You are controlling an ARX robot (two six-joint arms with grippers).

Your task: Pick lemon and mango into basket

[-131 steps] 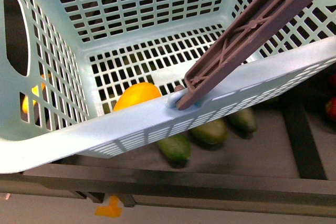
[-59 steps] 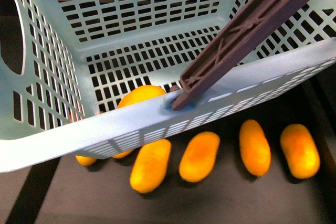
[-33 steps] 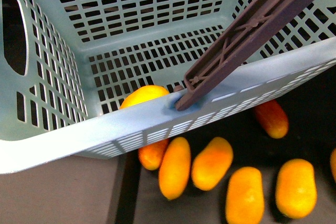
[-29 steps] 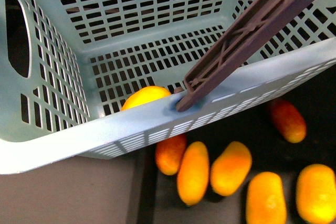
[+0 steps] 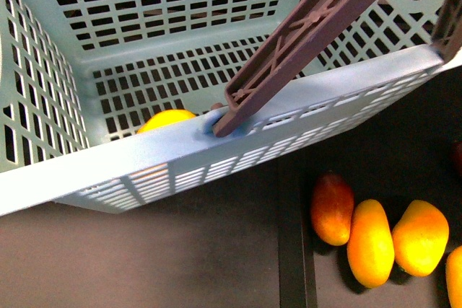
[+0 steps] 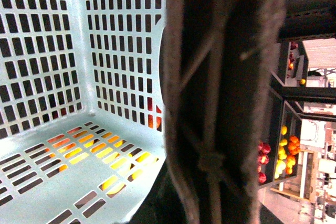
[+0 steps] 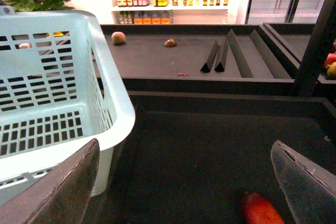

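Inside the basket [image 5: 108,171], against its near wall, sits the lemon [image 5: 166,118], with only its yellow top showing over the rim. Across the basket's mouth slants the brown handle [image 5: 303,34], pivoted on that near rim. Outside the basket, on the dark shelf [image 5: 180,265] below its near wall, lies the mango [image 5: 370,243], yellow-orange all over. A red-blushed mango [image 5: 332,207] is just beside it on the side nearer the basket, and a second yellow-orange mango [image 5: 420,237] is just beside it on the side away from the basket. My right gripper [image 7: 185,145] is spread wide and holds nothing, near the basket's corner, its two fingers [image 7: 73,182] well apart above the shelf. My left wrist view is filled by the handle, with moulded crossing ribs [image 6: 210,160] on it. Whether my left gripper is clamped on the handle I cannot tell.
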